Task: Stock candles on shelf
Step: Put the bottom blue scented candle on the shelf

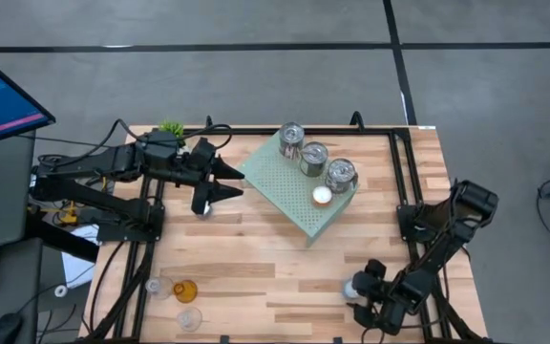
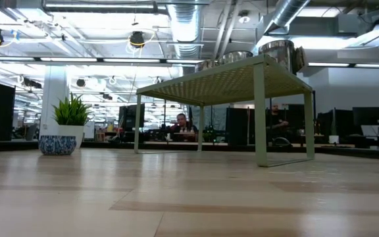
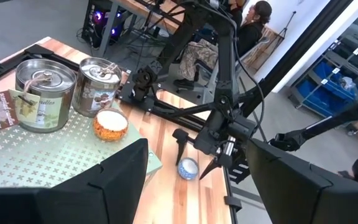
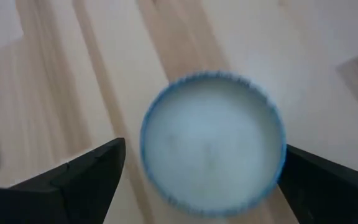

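The mint-green perforated shelf (image 1: 294,196) stands on its legs at the table's middle far side. It carries three silver tins (image 1: 292,139) (image 1: 313,158) (image 1: 340,175) and a small orange-rimmed white candle (image 1: 322,196). My right gripper (image 1: 363,294) is open near the table's near right corner. It points down over a blue-rimmed white candle (image 4: 213,158) that rests on the wood, with one finger on either side of it. My left gripper (image 1: 235,182) is open and empty, just left of the shelf. Its view shows the tins (image 3: 42,93) and the orange-rimmed candle (image 3: 110,124).
Two clear glass holders (image 1: 156,287) (image 1: 189,318) and an amber one (image 1: 185,290) stand near the table's near left corner. A small green potted plant (image 1: 171,127) stands at the far left, seen also in the low view (image 2: 64,128). People sit in the room beyond.
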{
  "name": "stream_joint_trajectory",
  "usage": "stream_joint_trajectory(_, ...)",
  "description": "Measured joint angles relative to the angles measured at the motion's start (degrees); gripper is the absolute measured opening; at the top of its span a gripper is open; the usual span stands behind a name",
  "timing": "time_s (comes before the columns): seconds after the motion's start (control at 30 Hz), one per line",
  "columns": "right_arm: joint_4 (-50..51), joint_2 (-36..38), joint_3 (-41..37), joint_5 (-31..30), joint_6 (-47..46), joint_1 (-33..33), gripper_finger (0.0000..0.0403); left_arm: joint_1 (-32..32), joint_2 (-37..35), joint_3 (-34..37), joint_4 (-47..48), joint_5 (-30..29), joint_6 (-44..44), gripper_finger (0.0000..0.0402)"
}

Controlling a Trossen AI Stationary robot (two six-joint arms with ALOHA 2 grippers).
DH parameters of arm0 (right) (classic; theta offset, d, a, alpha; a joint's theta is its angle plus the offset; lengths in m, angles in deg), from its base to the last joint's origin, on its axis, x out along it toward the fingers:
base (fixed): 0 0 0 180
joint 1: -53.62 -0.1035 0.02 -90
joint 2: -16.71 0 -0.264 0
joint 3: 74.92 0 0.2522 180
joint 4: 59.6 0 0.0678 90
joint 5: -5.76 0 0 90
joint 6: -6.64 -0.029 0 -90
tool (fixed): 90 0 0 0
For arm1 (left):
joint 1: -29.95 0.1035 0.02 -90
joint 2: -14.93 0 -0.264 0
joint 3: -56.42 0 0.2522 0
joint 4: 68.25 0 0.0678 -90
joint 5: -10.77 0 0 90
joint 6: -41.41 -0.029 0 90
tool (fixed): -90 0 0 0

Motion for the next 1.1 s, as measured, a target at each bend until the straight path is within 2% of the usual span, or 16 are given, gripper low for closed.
stream_joint_trajectory(0.17, -3.7, -2.7, 0.0, -4.3, 1.5, 0.0, 0.0385, 0.0, 0.0, 0.0, 0.0, 0.0, 0.7, 0.0273)
stream_joint_trajectory(0.33, -5.4, -3.7, 0.0, -5.1, 1.6, 0.8, 0.0380, 0.0, 0.0, 0.0, -0.1, 0.0, 1.8, 0.0273)
stream_joint_trajectory(0.67, -4.8, -3.7, -0.2, -4.7, 3.6, 0.3, 0.0313, 0.0, 0.0, 0.0, -0.1, 0.0, 2.3, 0.0273)
stream_joint_trajectory(0.97, -4.6, -3.8, -0.2, -4.7, 3.7, -0.3, 0.0279, 0.0, 0.0, 0.0, -0.1, 0.0, 2.1, 0.0273)
stream_joint_trajectory(1.1, -4.6, -3.7, -0.1, -4.7, 3.6, 0.5, 0.0276, 0.0, 0.0, 0.0, -0.1, 0.0, 2.1, 0.0273)
